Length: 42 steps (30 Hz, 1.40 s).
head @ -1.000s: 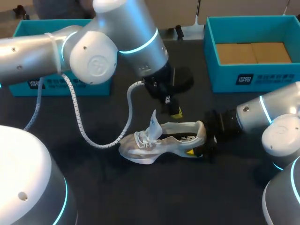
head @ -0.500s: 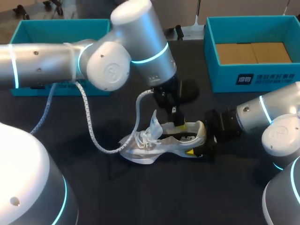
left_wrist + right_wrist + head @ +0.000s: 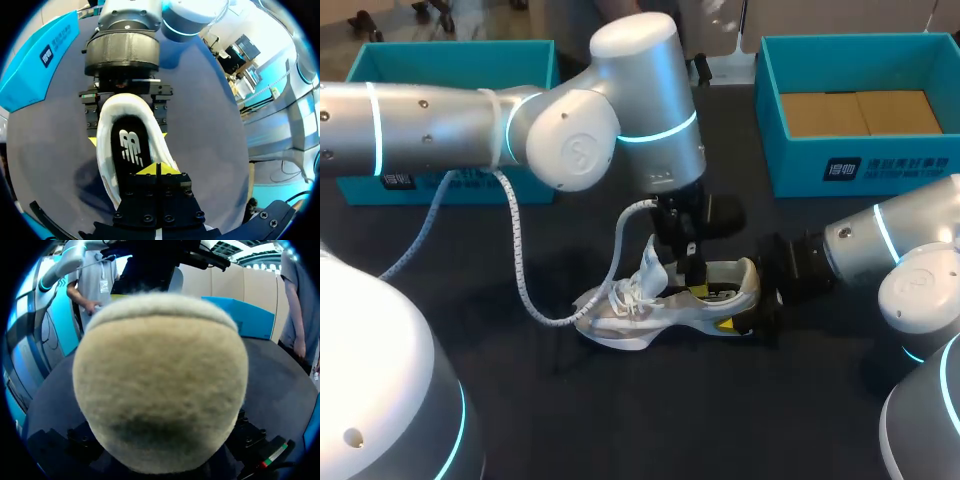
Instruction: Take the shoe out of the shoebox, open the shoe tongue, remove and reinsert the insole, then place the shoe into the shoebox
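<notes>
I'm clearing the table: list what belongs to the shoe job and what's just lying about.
In the job: shoe, black insole, left tool, right tool clamping the heel, right teal box, likely the shoebox.
Lying about: left teal box, perhaps a lid or spare; I cannot tell.

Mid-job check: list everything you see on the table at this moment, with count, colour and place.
shoe: 1, white and grey, mid-table, tongue standing up
insole: 1, black, inside the shoe
left box: 1, teal, far left of the table
right box: 1, teal, far right of the table
cardboard: 1, brown, in the right box
table: 1, dark
left gripper: 1, yellow tips together, over the insole
right gripper: 1, clamped on the shoe's heel from both sides
</notes>
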Tool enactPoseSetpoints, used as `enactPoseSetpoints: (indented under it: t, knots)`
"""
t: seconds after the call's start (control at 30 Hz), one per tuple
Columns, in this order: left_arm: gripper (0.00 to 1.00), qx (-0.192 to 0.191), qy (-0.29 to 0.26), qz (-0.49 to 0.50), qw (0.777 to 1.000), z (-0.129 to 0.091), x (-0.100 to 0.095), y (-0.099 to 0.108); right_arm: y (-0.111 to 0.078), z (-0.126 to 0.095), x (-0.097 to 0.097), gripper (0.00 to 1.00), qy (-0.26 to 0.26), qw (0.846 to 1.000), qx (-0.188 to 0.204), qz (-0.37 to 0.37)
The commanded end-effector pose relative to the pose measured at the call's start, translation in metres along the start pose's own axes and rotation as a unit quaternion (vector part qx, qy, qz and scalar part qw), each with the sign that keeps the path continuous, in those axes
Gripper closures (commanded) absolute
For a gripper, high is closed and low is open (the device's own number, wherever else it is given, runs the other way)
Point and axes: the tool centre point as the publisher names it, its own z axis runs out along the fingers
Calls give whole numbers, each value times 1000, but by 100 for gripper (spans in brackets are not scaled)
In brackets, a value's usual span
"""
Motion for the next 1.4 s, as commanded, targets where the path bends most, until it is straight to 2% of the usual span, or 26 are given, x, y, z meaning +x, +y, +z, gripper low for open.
enactPoseSetpoints:
  t: [0.03, 0.13, 0.73, 1.13, 1.4]
  knots:
    - [100, 5, 1, -9, 1000, 5, -2, 4, -1, 3, -1, 100, -1, 1000, 2, 0]
    - [100, 19, -8, -12, 1000, 0, -3, 2, -1, 3, -1, 100, -1, 1000, 2, 0]
    - [100, 19, -6, -11, 1000, 0, -3, 3, -1, 3, -1, 100, -1, 1000, 2, 0]
    - [100, -3, -4, -20, 1000, 9, -5, 12, -1, 3, -1, 100, -1, 1000, 2, 0]
    - [100, -20, 10, -30, 999, 22, -3, 20, -1, 3, -1, 100, -1, 1000, 2, 0]
